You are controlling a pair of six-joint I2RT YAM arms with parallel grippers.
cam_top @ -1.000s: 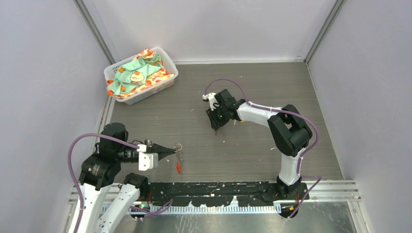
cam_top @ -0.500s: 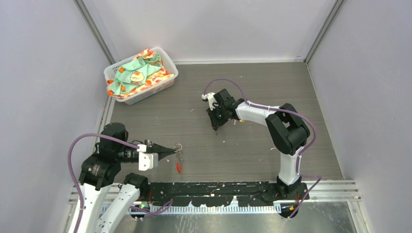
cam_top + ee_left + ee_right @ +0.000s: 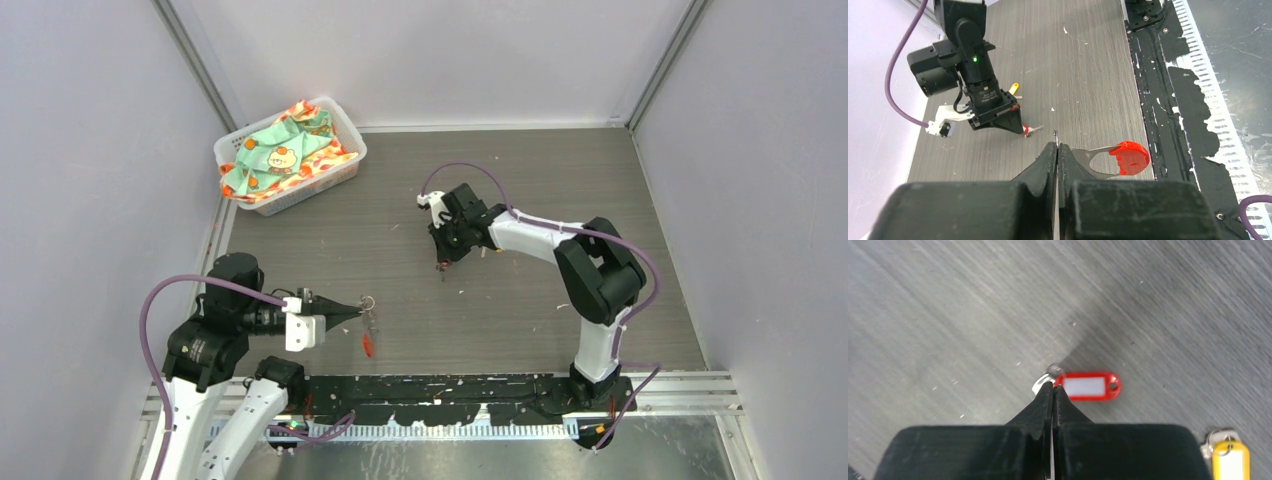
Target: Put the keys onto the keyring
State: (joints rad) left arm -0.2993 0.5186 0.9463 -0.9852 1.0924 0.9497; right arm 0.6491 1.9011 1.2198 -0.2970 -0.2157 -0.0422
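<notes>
Our right gripper (image 3: 1053,387) is pinched fully closed on the metal end of the red-tagged key (image 3: 1088,386) at mid-frame. The yellow-tagged key (image 3: 1230,464) lies at lower right. Our left gripper (image 3: 1056,150) is clamped tight on the keyring (image 3: 1128,158). We should lift gently, keeping the key's hole free for threading. The grey wood-grain table (image 3: 520,310) is walled in, with a basket (image 3: 320,183) at upper left.

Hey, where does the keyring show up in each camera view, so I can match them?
Top external: the keyring is held at the tips of the left pincer, low and left of centre, with its red crescent nearest the bases.
Left wrist: the keyring sits just past that pincer's shut tips, red crescent right of centre.
Right wrist: not in it.
Shared landmark: the right pincer, shut on the red-tagged key, shows in all three.
</notes>
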